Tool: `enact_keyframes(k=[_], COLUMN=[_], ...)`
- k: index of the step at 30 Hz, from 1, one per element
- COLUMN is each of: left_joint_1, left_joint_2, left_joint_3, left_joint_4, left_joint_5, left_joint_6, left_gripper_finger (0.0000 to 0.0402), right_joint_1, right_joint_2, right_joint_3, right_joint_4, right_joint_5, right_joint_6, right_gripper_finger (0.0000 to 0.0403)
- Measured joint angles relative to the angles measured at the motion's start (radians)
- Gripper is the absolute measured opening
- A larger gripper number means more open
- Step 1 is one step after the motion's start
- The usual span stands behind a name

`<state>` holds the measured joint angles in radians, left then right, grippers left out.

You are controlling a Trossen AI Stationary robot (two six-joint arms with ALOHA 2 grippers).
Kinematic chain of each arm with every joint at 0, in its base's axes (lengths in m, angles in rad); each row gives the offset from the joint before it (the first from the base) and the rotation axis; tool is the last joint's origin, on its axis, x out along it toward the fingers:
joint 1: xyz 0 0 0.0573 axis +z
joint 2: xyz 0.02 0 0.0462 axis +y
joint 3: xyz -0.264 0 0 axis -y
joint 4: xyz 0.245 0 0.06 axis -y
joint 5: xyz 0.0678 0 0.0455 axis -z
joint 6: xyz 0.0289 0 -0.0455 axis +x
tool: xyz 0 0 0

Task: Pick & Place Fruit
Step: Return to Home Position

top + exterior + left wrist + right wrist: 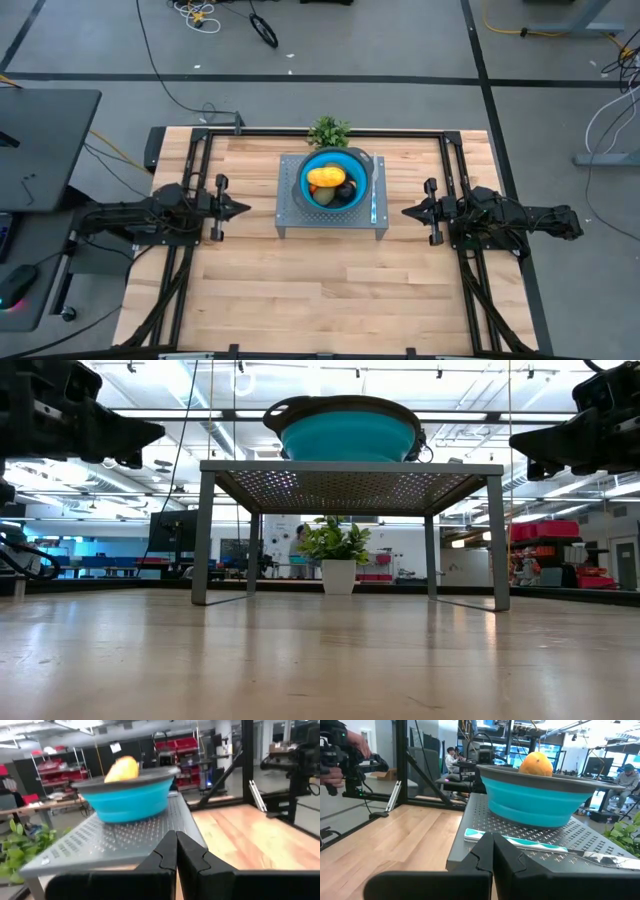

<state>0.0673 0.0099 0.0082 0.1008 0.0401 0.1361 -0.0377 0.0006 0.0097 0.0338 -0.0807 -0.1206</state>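
Observation:
The fruit (pixel 331 185) lies in a blue bowl (pixel 334 178) on a grey perforated stand (pixel 292 200) at the table's far middle: a yellow-orange oblong piece (pixel 326 177) and darker pieces beside it. That oblong piece (pixel 121 769) shows over the bowl's rim in both wrist views (pixel 536 764). My left gripper (pixel 244 209) stands shut, level, left of the stand, with nothing in it. My right gripper (pixel 408 211) stands shut, level, right of the stand, likewise with nothing.
A knife with a light-blue handle (pixel 479 834) lies on the stand's right part, beside the bowl. A green plant (pixel 329 131) stands behind the stand at the table's far edge. Bare wooden table (pixel 330 290) lies in front of the stand.

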Motion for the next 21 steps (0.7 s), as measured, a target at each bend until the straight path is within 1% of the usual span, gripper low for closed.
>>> enact_keyframes(k=[3, 10, 12, 16, 21], left_joint_1=[0.0, -0.001, -0.001, -0.001, -0.001], left_joint_2=[-0.007, -0.007, -0.007, -0.007, -0.007], left_joint_3=[0.0, 0.0, 0.0, 0.0, -0.001], left_joint_4=[-0.053, -0.049, -0.05, -0.051, -0.051], left_joint_5=[0.005, 0.021, 0.013, 0.008, 0.004], left_joint_6=[-0.001, 0.001, -0.027, -0.099, -0.081], left_gripper_finger=[0.0003, 0.0003, 0.0005, 0.0025, 0.0043], right_joint_1=[0.0, 0.0, 0.0, 0.0, 0.0], right_joint_2=[0.0, 0.0, 0.0, 0.0, 0.0], right_joint_3=[0.0, 0.0, 0.0, 0.0, 0.0], right_joint_4=[0.0, 0.0, 0.0, 0.0, 0.0], right_joint_5=[0.0, 0.0, 0.0, 0.0, 0.0], right_joint_6=[0.0, 0.0, 0.0, 0.0, 0.0], right_gripper_finger=[0.0003, 0.0003, 0.0003, 0.0003, 0.0003])
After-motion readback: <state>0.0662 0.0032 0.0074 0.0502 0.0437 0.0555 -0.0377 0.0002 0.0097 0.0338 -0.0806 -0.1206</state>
